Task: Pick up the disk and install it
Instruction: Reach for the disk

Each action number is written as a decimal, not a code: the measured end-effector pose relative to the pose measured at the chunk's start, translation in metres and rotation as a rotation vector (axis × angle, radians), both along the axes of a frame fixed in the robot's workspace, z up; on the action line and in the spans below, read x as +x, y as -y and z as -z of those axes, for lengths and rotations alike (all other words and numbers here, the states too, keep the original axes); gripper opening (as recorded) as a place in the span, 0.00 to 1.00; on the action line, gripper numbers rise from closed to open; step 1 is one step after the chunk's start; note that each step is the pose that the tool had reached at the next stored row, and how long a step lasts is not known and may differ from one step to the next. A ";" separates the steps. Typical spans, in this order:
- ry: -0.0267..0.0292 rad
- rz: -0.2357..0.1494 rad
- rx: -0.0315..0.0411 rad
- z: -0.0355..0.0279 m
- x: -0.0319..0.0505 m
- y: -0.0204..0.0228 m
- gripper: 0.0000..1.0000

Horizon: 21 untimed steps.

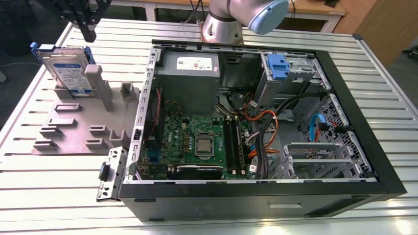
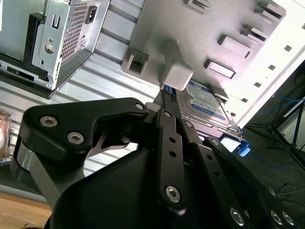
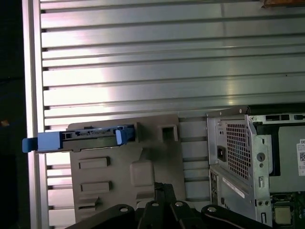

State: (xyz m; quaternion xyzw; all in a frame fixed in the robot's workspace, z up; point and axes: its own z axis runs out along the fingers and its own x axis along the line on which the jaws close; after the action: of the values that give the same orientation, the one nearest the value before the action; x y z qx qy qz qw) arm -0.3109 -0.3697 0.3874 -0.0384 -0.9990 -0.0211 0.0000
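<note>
Hand (image 1: 89,33) pressed together, pinching nothing. Hovered above the bench (image 1: 52,191), near the disk (image 1: 65,68), propped on edge in the grey holder (image 1: 78,125) beside the open computer case (image 1: 385,161). Left it lower and off to one side, thin edge uppermost, untouched.

**Surroundings: work table and room**

- Table (image 1: 58,196): silver aluminium with ribbed slats running across it, filling most of the exterior view. Bright glare bands (image 3: 119,95) lie on its slats in the first wrist view.
- Desk (image 1: 313,17): pale frame, top centre of the exterior view, behind the table.
- Wooden panel (image 1: 385,24): light brown, upper right corner of the exterior view.
- Floor (image 1: 10,98): dark, along the left edge of the exterior view.
- Tripod legs (image 2: 286,119) and blue cables (image 2: 281,164): on dark floor in the second wrist view.
</note>
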 end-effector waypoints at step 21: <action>0.0000 0.000 0.0000 0.0002 -0.0089 -0.0048 0.11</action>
State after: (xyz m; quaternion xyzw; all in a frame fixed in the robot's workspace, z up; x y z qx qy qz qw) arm -0.3198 -0.3648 0.3872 -0.0383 -0.9990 -0.0211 0.0000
